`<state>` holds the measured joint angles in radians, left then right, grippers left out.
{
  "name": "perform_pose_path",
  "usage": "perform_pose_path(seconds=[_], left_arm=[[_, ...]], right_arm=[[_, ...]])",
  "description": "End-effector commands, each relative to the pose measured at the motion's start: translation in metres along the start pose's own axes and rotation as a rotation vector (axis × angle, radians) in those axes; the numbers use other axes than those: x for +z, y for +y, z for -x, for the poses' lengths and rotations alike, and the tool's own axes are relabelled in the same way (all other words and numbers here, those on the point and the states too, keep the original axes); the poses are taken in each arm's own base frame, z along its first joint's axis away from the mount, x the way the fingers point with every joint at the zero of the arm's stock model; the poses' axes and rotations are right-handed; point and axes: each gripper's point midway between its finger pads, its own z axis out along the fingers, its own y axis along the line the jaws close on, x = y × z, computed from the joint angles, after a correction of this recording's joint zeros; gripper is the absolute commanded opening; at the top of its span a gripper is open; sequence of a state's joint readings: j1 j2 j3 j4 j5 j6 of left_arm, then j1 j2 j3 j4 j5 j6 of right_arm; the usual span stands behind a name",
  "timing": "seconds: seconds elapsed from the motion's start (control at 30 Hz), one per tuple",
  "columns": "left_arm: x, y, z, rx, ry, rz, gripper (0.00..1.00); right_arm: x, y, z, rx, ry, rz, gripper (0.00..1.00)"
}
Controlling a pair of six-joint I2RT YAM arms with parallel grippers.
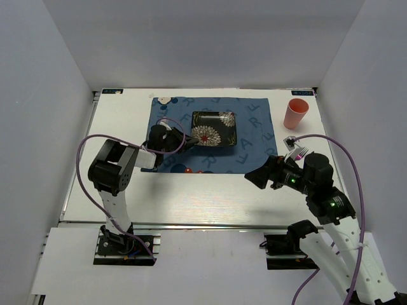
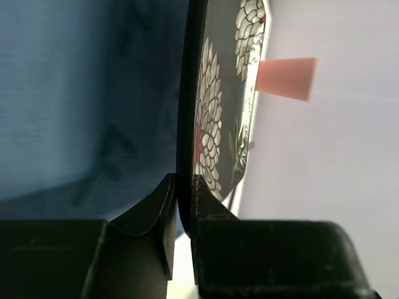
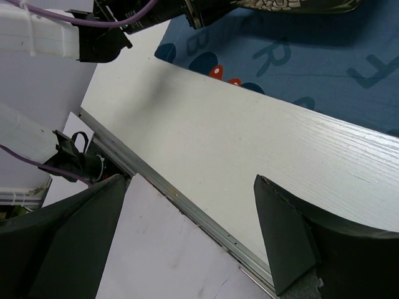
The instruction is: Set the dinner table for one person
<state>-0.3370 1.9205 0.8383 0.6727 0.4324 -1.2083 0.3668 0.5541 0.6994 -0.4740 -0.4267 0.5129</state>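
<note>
1. The left arm rises from its base at the near left edge. Its elbow is folded and its forearm reaches right, toward the blue mat (image 1: 254,127).
2. The left gripper (image 2: 181,185) is pinching the left rim of the black flowered plate (image 2: 212,124). One finger is pressed on each side of the thin edge.
3. The plate lies over the middle of the mat. I cannot tell whether it rests flat or is held just off the cloth.
4. The step in hand looks like placing or squaring the plate on the mat. The next move, as I judge it, is to settle the plate level and part the fingers. The gripper should then back off to the left without dragging the rim.
5. The white dinner table (image 1: 191,197) lies under everything, with its metal rail (image 3: 174,199) along the near edge. The mat lies on the far half of the table.
6. The right arm is held raised and points left over the bare tabletop, in front of the mat's near right corner. The right gripper (image 1: 259,175) has its fingers spread wide with nothing between them.
7. What looks like a fork (image 1: 300,152) lies on the table beside the right arm's wrist.
8. A pink cup (image 1: 296,113) stands upright near the far right, just off the mat. The cup and fork probably still have to be set beside the plate.
</note>
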Motion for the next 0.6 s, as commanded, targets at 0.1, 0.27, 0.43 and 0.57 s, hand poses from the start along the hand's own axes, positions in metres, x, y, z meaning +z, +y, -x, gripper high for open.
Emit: perform_pose_path(seconds=[0.1,0.27,0.43,0.57], left_arm=[[0.004,-0.048,0.02,0.084,-0.058,-0.173,0.0],[0.009,-0.031,0.016,0.069,-0.048,-0.147,0.0],[0.011,-0.026,0.02,0.068,-0.047,-0.138,0.0],[0.011,-0.027,0.025,0.071,-0.048,-0.13,0.0]], right_arm=[[-0.007,0.005,0.01,-0.033,-0.037,-0.005,0.89],[-0.007,0.005,0.01,-0.035,-0.042,-0.004,0.89],[-0.006,0.005,0.008,-0.035,-0.037,0.006,0.89],[-0.005,0.005,0.005,-0.027,-0.033,0.013,0.89]])
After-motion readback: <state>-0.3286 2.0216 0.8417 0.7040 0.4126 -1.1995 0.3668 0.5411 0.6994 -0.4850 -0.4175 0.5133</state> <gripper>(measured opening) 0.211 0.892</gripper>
